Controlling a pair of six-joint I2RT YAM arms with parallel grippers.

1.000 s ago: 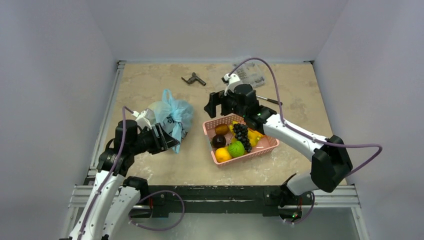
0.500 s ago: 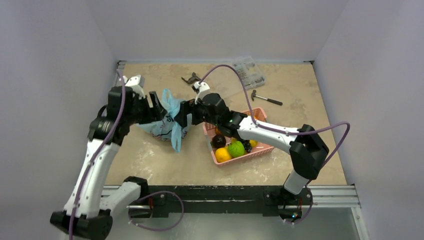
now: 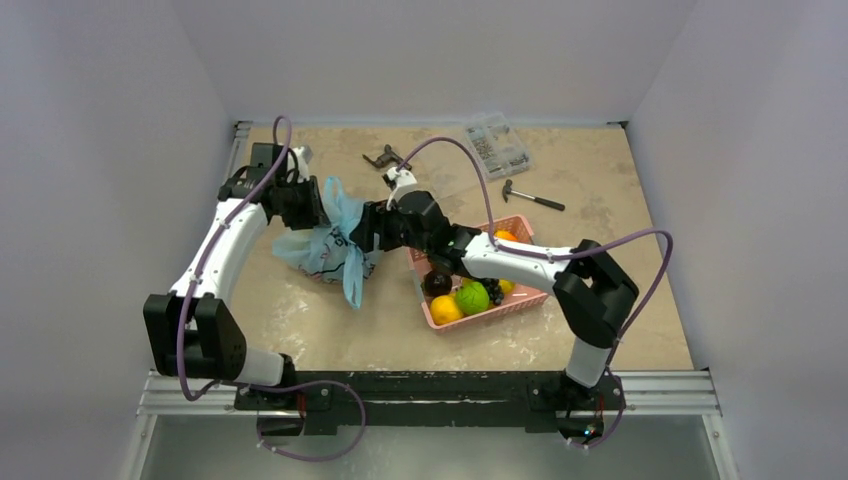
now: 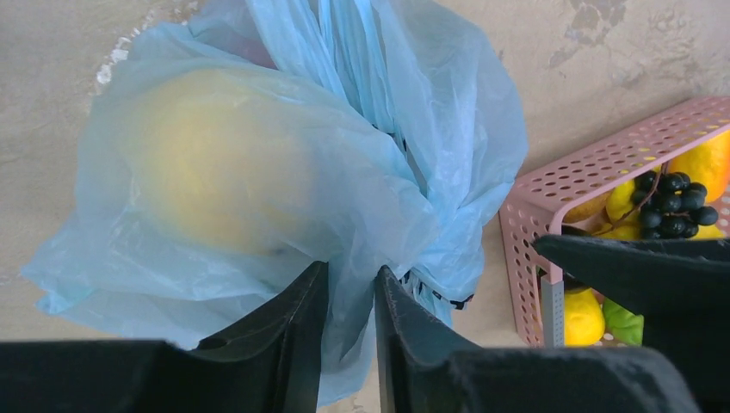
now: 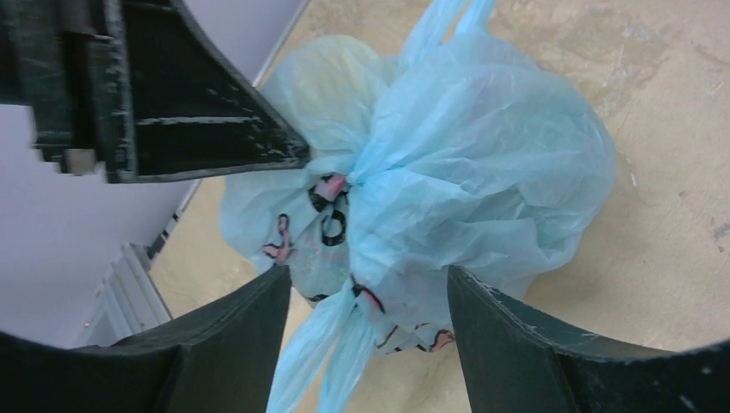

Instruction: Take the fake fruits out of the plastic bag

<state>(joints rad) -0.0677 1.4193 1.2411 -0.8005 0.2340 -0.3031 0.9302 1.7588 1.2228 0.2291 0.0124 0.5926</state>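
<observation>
- the left hand has swung to the upper left of the overhead view, its fingers pinched together on a fold of the plastic bag.
- the right hand has left the pink basket and come across, its fingers apart on either side of the bag.
- the fake fruits are still inside, a big pale round shape behind the film; i'd say opening comes next.

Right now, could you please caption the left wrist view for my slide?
Left claw pinches the pale blue plastic bag, a yellowish fruit showing through; pink basket at right.
</observation>
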